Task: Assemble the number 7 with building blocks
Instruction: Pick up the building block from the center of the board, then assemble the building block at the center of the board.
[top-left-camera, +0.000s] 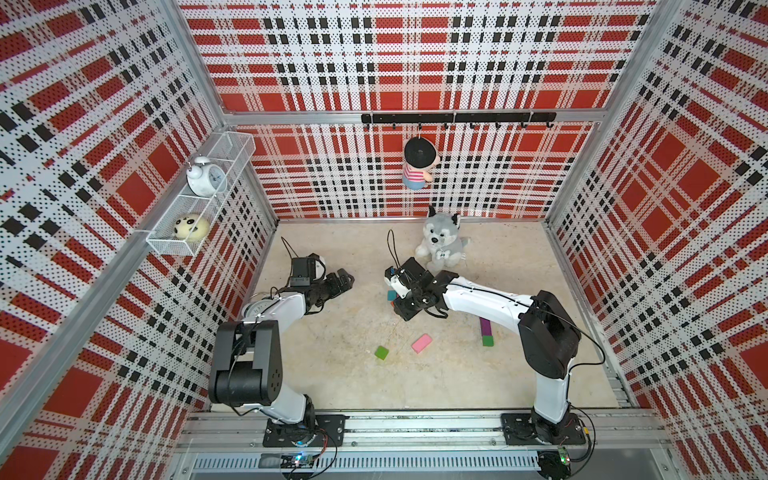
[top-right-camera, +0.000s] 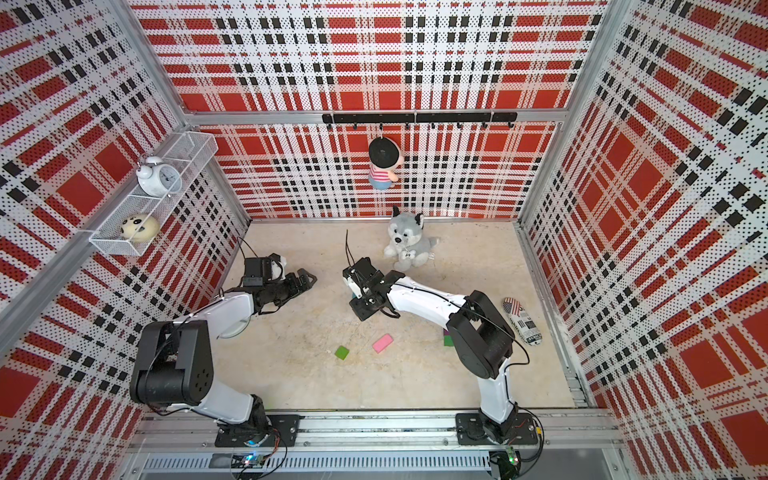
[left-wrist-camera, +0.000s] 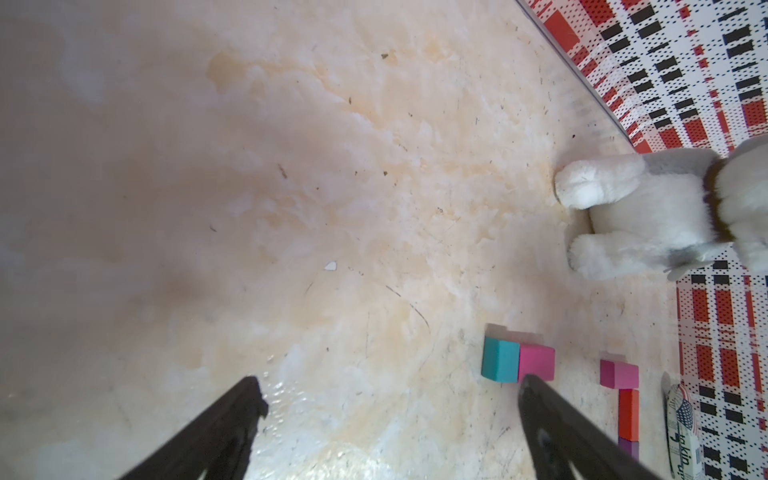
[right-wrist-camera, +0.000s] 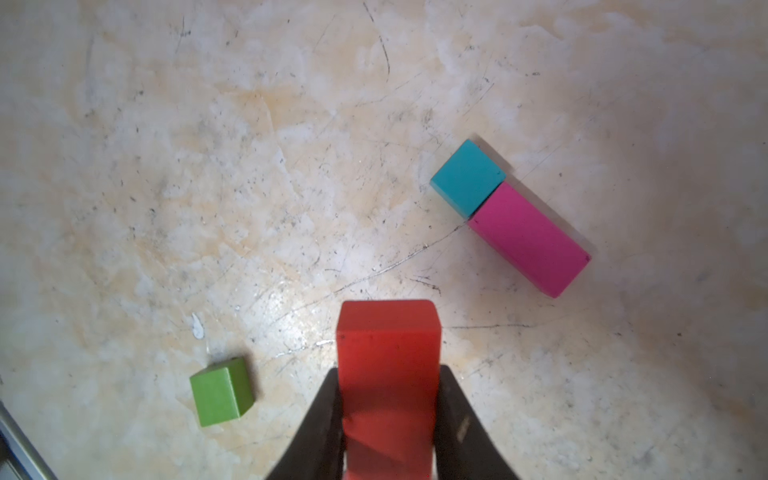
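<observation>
**Entry: red block, held for the figure 7**

Top views. The right gripper (top-left-camera: 404, 308) is hanging over the middle of the table (top-left-camera: 332, 332), with its jaws hidden beneath the wrist. A teal block (top-left-camera: 392, 295) is showing just beside it, on the side toward the left gripper (top-left-camera: 348, 277). The left gripper is standing off with bare table between it and the teal block, so the right arm is the nearer one. A pink block (top-right-camera: 382, 343) and a green block (top-right-camera: 342, 353) are lying loose, nearer the arm bases.

Left wrist. The left gripper's jaws are standing wide apart and holding nothing. The teal block is butting against a magenta block (left-wrist-camera: 537, 362). Past a gap, a column of blocks (left-wrist-camera: 627, 413) is running crosswise to that pair.

Right wrist. The right gripper is clamping the red block (right-wrist-camera: 388, 332) by its long sides, and the block's long axis is pointing straight out between the fingers. The teal and magenta blocks are lying ahead and off to one side, touching end to end. Their shared line is running slantwise to the red block's axis. The red block is clear of the table.

Judgement. The red block is probably heading for the gap at the magenta block's free end. That is calling for a wrist turn to bring its long axis into line with the pair.
</observation>
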